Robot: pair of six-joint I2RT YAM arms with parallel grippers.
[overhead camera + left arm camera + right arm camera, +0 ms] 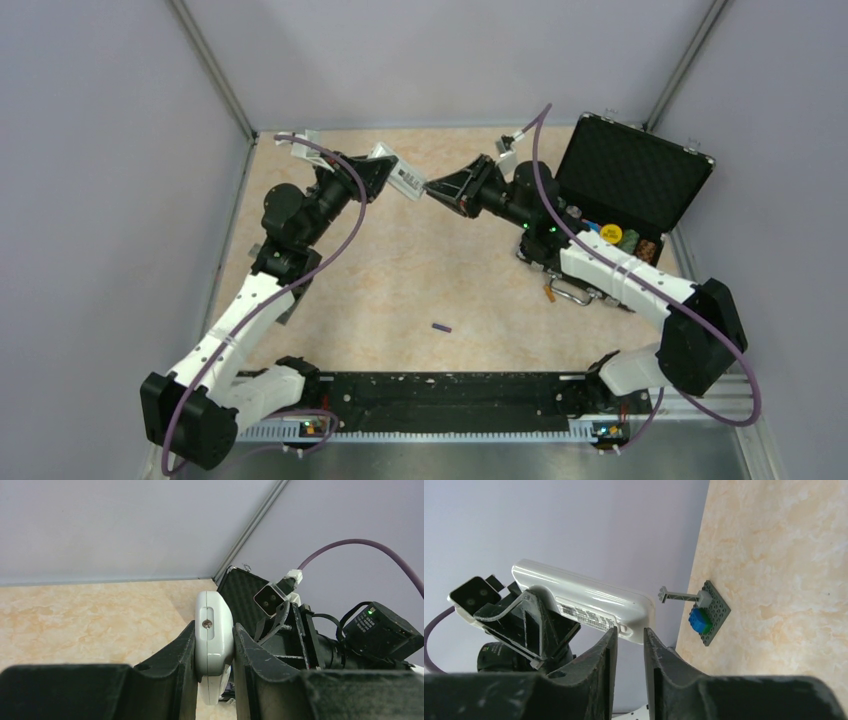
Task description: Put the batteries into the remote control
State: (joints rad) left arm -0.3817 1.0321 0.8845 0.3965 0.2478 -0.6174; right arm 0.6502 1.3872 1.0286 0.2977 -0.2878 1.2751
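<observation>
My left gripper [380, 168] is shut on the white remote control [405, 175] and holds it in the air over the far part of the table. In the left wrist view the remote [214, 610] stands edge-on between the two fingers [214, 627]. My right gripper [432, 188] faces it from the right. In the right wrist view its jaws [629, 630] stand a narrow gap apart, with their tips at the end of the remote [584, 597], whose labelled back shows. One dark purple battery [441, 327] lies on the table near the front middle.
An open black case [630, 175] with assorted coloured things stands at the right, next to the right arm. A grey studded plate carrying a blue brick [709, 612] lies by the far left wall. The black rail [440, 395] runs along the near edge.
</observation>
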